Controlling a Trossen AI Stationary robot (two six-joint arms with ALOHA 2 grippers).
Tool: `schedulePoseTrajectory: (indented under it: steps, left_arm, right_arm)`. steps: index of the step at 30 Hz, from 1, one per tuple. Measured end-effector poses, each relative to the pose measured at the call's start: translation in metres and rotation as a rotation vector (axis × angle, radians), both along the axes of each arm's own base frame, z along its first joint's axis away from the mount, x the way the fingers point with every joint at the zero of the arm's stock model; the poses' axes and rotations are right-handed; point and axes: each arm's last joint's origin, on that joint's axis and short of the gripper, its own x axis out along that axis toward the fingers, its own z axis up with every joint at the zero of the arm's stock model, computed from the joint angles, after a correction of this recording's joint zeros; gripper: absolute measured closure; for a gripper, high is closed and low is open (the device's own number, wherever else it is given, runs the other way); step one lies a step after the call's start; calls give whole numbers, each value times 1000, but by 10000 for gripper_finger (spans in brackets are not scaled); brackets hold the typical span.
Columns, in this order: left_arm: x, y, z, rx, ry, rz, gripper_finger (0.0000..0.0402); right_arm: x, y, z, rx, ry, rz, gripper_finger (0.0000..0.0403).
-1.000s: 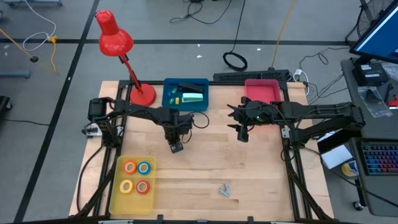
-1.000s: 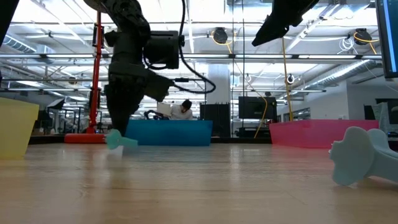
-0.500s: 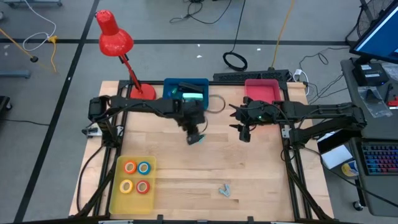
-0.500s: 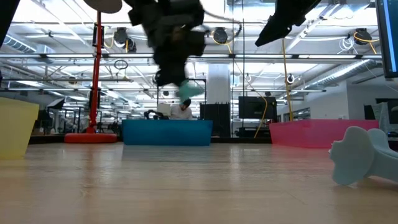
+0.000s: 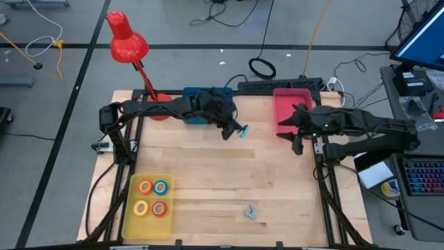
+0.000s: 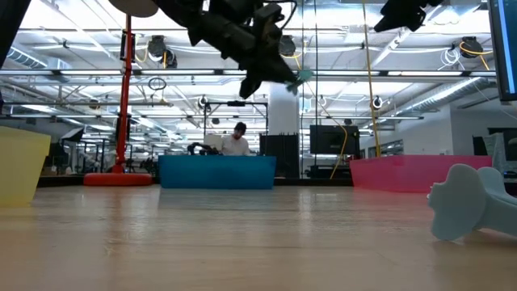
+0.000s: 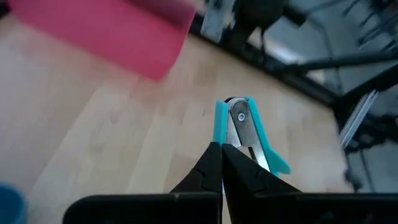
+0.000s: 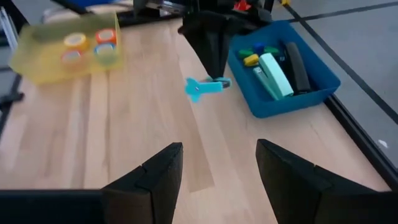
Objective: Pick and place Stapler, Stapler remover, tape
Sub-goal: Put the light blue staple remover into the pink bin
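Your left arm reaches from the table's 9 o'clock edge across toward 12 o'clock, its wrist above the blue bin (image 5: 207, 97) and the left gripper (image 5: 236, 131) raised well off the wood, pointing toward 3 o'clock. Its fingers (image 7: 214, 167) are pressed fully together, pinching the teal staple remover (image 7: 244, 129) by one end, so the tool sticks out beyond the tips, in the air between the blue bin and the pink bin (image 5: 291, 103).

Your right arm comes in from the 3 o'clock edge, bent at the elbow, with the right gripper (image 5: 297, 142) hanging above the table beside the pink bin's near corner. Its jaws stand wide apart with nothing between them; the fingers (image 8: 152, 177) frame bare wood.

The stapler (image 8: 272, 73), pale green, lies in the blue bin at 12 o'clock beside a dark bar. The four tape rolls (image 5: 152, 197) sit in the yellow tray (image 5: 130, 208) at about 7 o'clock. A second pale blue staple remover (image 5: 250, 212) lies on the table near 6 o'clock.
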Motion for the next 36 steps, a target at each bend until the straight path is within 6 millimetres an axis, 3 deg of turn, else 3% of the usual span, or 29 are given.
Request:
schedulePoseTrajectory:
  steps: [7,13,26,36]
  left_arm:
    - [8,6,19,-78,-201,-9,402]
    - [9,7,25,-127,-256,-8,402]
    - [17,-6,44,27,-475,-98,402]
    - [20,-19,47,84,-520,-137,402]
  right_arm:
    - [4,0,9,19,-113,-13,206]
    - [16,0,14,3,-179,-5,206]
    - [24,-1,3,-32,-124,20,206]
    - [37,1,-14,41,-282,39,206]
